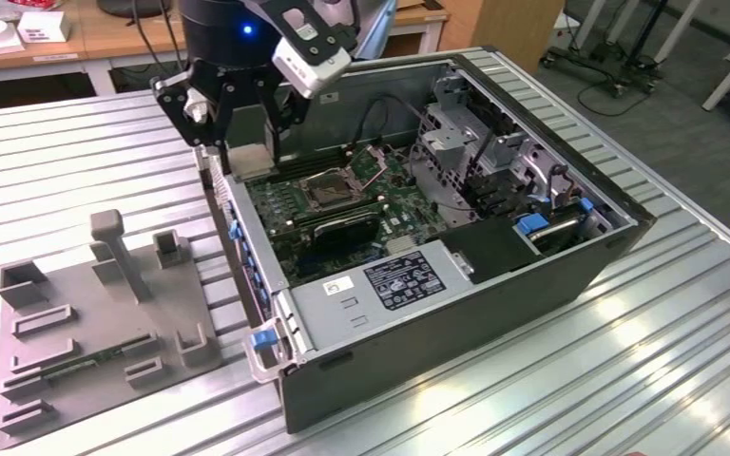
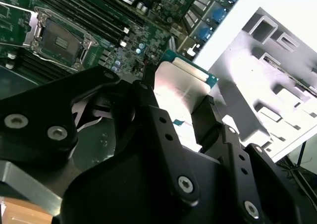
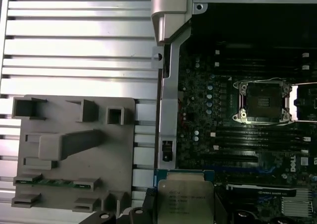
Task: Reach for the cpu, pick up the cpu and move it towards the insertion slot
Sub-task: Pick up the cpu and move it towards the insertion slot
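— Black jointed links of the pincer (image 2: 184, 107) sit closest in the second wrist view, matte metal with round silver bolts. What's between them?

— Its fingers are closed on the cpu (image 2: 181, 83), a flat square chip with a pale silvery top and a thin greenish edge. In the first wrist view the same cpu (image 3: 184, 199) sits clamped between dark fingers (image 3: 148, 204), held above the edge of the open computer case (image 1: 568, 275).

— And beyond the chip?

— A green circuit board (image 3: 198, 115), studded with small round capacitors and long narrow black memory slots (image 3: 257, 137). Further in lies the insertion slot (image 3: 263, 101), a square socket with a shiny metal frame and dark centre, well apart from the cpu.

— Outside the case?

— A grey plastic fixture plate (image 3: 74, 149) with blocky upright pieces rests on the ribbed aluminium desk (image 3: 74, 40).

— How is the arm posed?

— In the exterior view the pincer (image 1: 251, 152) points downward over the case's rim at the exterior view's left, the dark arm (image 1: 232, 28) rising above it.
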Action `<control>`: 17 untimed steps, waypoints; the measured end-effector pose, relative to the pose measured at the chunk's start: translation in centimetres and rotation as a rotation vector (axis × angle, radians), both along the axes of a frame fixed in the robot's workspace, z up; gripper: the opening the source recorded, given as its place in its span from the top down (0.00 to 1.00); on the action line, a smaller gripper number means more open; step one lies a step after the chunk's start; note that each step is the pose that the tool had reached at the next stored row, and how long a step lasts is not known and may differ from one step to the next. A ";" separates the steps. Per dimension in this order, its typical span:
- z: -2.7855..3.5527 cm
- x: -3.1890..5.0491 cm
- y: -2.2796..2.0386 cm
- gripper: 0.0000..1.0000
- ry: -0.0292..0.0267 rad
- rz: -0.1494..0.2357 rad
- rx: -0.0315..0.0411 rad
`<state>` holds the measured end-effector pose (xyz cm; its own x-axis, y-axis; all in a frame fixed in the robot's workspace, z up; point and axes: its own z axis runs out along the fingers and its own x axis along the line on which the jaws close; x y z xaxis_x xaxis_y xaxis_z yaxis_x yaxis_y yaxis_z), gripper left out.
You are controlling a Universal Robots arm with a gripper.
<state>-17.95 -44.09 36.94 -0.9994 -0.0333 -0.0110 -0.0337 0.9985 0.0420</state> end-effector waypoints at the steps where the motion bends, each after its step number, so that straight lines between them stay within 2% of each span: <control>1: 0.00 0.17 0.00 0.46 0.0000 0.000 0.0000; 3: -0.01 0.83 0.00 0.46 0.0000 0.000 0.0000; 17: -0.01 2.71 0.00 0.46 0.0000 0.000 0.0000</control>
